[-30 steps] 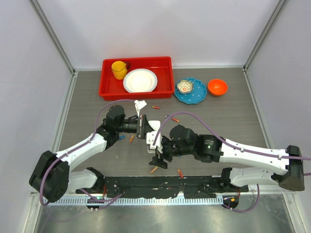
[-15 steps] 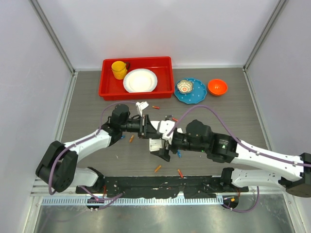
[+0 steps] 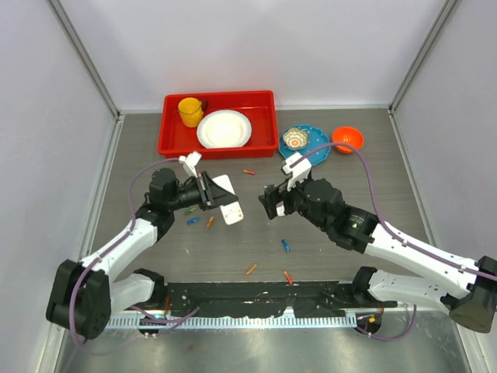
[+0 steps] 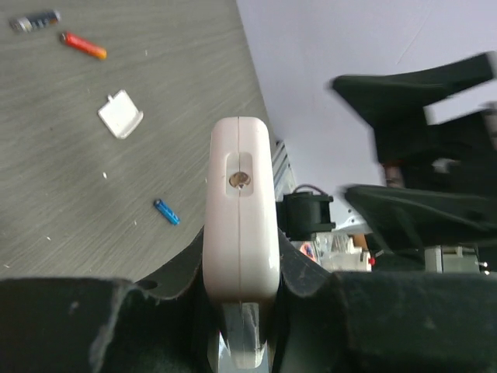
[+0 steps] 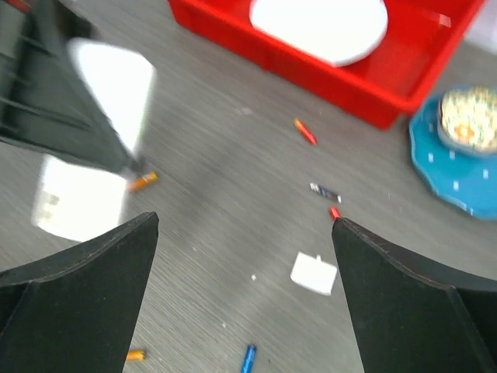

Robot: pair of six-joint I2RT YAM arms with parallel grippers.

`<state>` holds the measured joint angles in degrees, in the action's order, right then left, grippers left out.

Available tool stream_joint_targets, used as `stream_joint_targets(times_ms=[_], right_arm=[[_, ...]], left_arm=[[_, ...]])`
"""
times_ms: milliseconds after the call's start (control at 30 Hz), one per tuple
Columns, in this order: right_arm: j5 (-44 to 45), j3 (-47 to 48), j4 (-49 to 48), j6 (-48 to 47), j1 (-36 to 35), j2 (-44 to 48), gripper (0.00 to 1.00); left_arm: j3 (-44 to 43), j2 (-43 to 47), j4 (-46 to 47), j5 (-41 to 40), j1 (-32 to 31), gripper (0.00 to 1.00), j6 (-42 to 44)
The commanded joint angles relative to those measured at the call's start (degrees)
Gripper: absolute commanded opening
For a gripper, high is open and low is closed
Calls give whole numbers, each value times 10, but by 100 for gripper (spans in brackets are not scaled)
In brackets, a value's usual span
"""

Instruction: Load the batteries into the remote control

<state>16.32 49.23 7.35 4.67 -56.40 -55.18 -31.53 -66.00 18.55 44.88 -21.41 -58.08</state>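
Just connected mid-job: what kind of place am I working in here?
Probably a robot test cell, not a home: plain white panels in a metal frame wall in a grey table, and a red tray and loose batteries look like laid-out props.

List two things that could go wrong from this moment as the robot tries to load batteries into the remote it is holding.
1. The left gripper pinches the remote control by one end only; pushing a battery in could twist it or make it slip.
2. The right gripper is open and empty, and the batteries lie scattered, tiny and round; closing on one may roll it away.
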Motion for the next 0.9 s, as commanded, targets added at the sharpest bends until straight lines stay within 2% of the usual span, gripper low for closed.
stream_joint_targets(times_ms=[0,67,200,400,467,633,733,867], right_arm=[[0,-32,-2,50,43,-27,100],[-10,-27,24,63,52,-77,98],[-51,-12,14,86,56,-156,87],[-113,-1,-109,112,47,-262,75],[-128,6,-156,91,30,-290,75],[-123,52,-218,57,-12,-379,87],[-104,82,-233,49,-26,-427,87],[-101,82,-284,-17,-46,-469,88]], left_arm=[[25,71,15,9,54,0,-18],[35,105,16,9,76,0,-27],[48,146,-14,-7,102,0,-31],[64,200,-64,-26,108,0,-26],[70,221,-84,-51,113,0,-21],[50,242,-212,-108,120,0,22],[34,240,-263,-152,123,0,39],[1,235,-290,-168,124,0,58]])
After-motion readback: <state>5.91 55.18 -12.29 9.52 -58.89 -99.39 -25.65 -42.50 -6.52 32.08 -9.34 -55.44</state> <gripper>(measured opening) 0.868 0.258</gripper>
